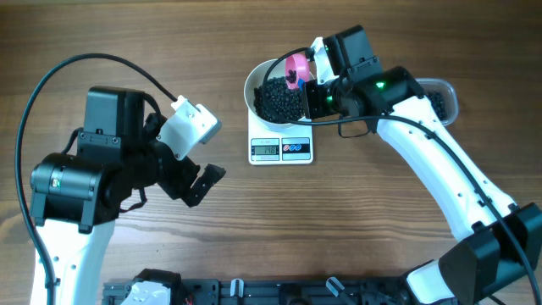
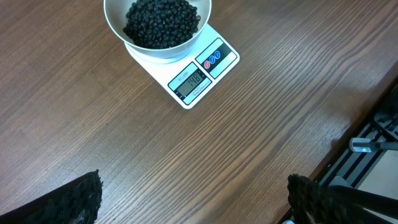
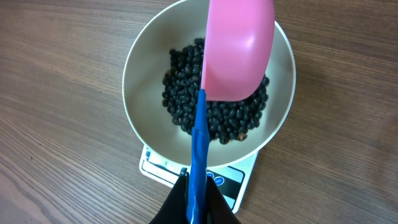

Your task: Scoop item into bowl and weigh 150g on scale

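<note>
Right jaws, clenched on the scoop (image 3: 239,50) handle, hold its pink cup over the bowl (image 3: 140,81) just ahead of them, where the beans (image 3: 183,109) lie heaped; the scale (image 2: 205,68) sits beneath. Left jaws hang released, well apart, over the desk (image 2: 124,143). Finishing well likely means trickling beans by gentle tilts, eyes on the display

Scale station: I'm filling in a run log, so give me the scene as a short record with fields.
scale: display lit, reading 148
bowl: white, sitting on the scale
beans: black, heaped in the bowl
scoop: pink cup, blue handle, over the bowl
right gripper: shut on the scoop handle
left gripper: open, empty, above the table
</note>
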You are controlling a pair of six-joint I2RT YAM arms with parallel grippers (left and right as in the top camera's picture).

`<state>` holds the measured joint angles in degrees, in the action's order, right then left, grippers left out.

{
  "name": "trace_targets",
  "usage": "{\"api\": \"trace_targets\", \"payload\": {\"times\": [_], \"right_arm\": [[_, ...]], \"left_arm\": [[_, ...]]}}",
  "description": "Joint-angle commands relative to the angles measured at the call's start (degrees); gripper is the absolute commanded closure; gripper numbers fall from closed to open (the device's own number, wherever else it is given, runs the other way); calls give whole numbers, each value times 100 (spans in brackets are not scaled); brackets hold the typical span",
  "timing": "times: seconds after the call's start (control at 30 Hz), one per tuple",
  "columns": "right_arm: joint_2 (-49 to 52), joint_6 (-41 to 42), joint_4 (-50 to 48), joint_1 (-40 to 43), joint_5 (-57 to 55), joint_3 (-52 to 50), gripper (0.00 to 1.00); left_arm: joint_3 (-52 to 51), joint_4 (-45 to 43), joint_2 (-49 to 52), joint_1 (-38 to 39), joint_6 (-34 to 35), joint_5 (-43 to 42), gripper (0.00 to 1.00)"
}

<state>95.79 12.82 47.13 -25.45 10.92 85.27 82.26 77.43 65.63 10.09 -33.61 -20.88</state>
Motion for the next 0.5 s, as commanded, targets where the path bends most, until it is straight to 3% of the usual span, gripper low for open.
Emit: {"api": "trace_targets", "payload": {"times": [0.0, 0.27, 0.47], "right_arm": [[-74, 70, 2, -35, 70, 107, 96], [-74, 103, -26, -35, 199, 107, 96], [-72, -48, 81, -42, -365, 72, 96]], "left_arm": [[90, 4, -22, -42, -66, -68, 0], [90, 4, -20, -42, -66, -70, 0], [90, 2, -22, -42, -66, -70, 0]]}}
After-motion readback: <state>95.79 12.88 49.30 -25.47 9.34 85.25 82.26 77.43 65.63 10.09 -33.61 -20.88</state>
